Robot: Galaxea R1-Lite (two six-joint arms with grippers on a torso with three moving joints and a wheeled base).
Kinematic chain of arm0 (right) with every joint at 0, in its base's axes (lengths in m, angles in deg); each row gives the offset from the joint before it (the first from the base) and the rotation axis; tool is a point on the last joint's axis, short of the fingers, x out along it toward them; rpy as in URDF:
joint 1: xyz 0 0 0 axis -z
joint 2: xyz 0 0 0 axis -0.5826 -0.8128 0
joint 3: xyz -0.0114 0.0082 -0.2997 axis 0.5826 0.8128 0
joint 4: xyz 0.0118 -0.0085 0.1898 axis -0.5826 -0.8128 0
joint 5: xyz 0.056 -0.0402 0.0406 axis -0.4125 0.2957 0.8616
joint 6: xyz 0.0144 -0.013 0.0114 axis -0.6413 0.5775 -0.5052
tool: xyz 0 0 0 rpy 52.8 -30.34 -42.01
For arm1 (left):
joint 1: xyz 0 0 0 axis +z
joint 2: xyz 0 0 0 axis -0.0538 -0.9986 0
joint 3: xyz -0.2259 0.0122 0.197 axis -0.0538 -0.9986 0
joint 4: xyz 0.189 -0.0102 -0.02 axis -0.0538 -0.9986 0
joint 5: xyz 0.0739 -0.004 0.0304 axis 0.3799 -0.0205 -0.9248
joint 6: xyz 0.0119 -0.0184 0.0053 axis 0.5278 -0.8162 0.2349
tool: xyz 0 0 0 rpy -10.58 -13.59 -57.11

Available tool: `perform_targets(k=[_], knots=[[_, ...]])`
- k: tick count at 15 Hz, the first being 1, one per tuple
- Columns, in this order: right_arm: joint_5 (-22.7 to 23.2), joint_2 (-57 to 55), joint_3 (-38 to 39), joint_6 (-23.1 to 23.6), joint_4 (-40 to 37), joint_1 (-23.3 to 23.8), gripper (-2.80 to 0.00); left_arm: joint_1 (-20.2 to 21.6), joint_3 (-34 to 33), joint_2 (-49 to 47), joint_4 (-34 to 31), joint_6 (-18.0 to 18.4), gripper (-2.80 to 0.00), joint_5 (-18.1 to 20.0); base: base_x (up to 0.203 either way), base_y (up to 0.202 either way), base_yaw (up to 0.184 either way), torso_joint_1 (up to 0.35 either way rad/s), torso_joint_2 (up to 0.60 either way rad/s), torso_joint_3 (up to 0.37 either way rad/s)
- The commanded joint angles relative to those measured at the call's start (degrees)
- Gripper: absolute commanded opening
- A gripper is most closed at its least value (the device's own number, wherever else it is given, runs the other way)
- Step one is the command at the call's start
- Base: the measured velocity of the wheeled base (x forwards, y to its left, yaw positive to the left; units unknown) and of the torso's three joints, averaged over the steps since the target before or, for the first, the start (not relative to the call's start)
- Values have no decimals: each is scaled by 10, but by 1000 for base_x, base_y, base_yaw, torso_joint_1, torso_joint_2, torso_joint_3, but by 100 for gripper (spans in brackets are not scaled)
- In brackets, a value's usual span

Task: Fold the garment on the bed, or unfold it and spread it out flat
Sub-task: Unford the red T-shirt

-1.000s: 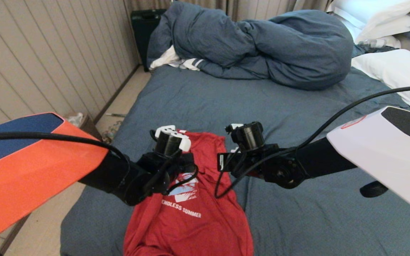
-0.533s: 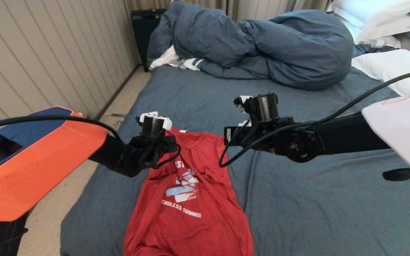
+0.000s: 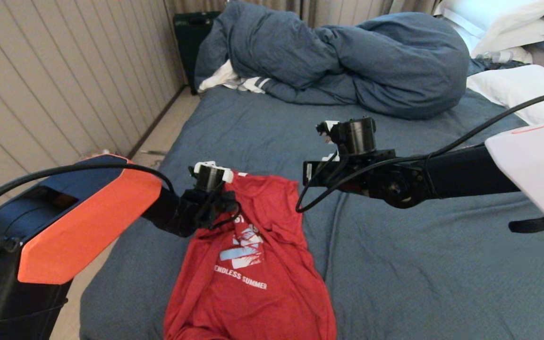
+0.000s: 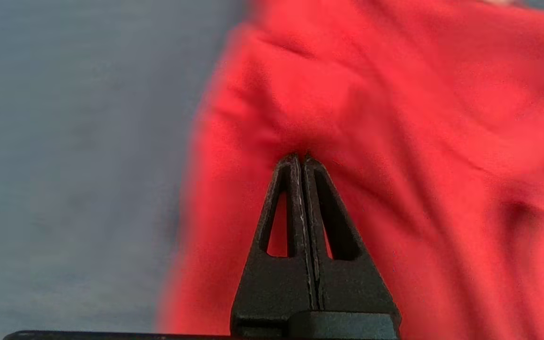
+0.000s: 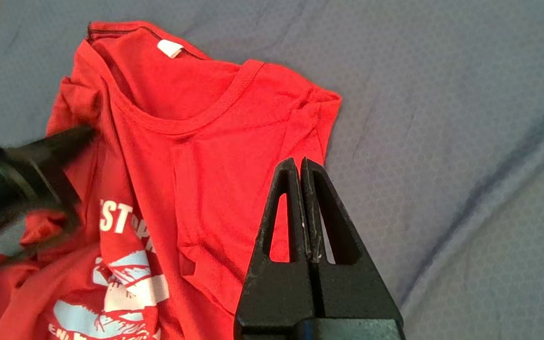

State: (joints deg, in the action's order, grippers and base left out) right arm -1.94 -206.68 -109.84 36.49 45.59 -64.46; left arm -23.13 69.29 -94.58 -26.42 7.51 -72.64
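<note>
Head view: both hands closed, left hand [image 3: 213,189] empty above garment [image 3: 253,264], right hand [image 5: 303,165] empty

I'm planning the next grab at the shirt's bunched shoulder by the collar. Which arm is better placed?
Probably the left. The left gripper, shut, sits right at the red T-shirt beside its collar, while the right gripper, also shut, hangs above the shirt's other edge.

Red garment [image 3: 253,264] – white print; dark blue-grey bed [image 3: 418,264]
</note>
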Motion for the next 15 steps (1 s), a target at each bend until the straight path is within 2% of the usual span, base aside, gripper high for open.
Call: perform_targets(k=[1, 5, 6, 7, 9, 10, 15], knots=[[0, 1, 2, -1, 1, 1, -280, 8, -3, -7, 3, -2, -280, 1, 0, 0, 0, 0, 0, 0], [-1, 3, 4, -1, 1, -5, -280, 7, -6, 13, 3, -4, -280, -1, 0, 0, 0, 0, 0, 0], [-2, 5, 4, 0, 2, -6, -280, 8, -6, 34, -1, 0, 0, -2, 0, 0, 0, 0, 0, 0], [-2, 11, 3, 0, 1, -6, -280, 8, -7, 59, -11, 5, 0, -2, 0, 0, 0, 0, 0, 0], [-2, 14, 2, 2, 1, -6, -280, 9, -6, 92, -100, 20, 0, 6, 0, 0, 0, 0, 0, 0], [-2, 14, 1, 5, 1, -6, -280, 10, -2, 103, -124, 23, 0, 23, 0, 0, 0, 0, 0, 0], [-2, 8, 2, 6, 2, -7, -280, -2, 6, 63, -122, 21, 0, 29, 0, 0, 0, 0, 0, 0]])
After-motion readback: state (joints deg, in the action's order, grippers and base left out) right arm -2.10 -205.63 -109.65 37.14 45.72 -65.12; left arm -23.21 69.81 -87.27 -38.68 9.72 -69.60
